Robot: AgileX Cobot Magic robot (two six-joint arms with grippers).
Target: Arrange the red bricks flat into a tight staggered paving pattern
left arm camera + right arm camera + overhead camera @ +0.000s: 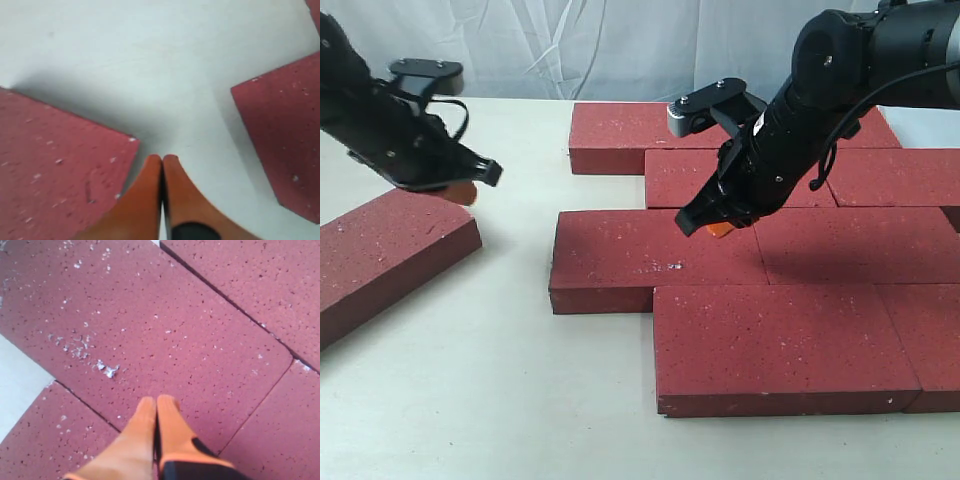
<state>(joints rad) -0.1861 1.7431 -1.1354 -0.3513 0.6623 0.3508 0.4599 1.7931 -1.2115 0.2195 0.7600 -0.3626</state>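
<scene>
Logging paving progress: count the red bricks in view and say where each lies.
9, probably. One loose brick lies apart at left. Eight form four staggered rows of two: back row, second row, third row, front row. The right arm hides the back row's seam.

Matte black arms. The right arm (860,60), upper right of the frame, has rounded housings, a grey-fronted bracket (710,100) with small screws, and a looping black cable (827,152). The left end effector (463,190) and the right end effector (719,230) carry tapered orange fingers.

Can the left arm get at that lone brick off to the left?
Probably yes: the left hand hangs close by a corner of the lone brick, with nothing between them, though the hand is shut.
</scene>
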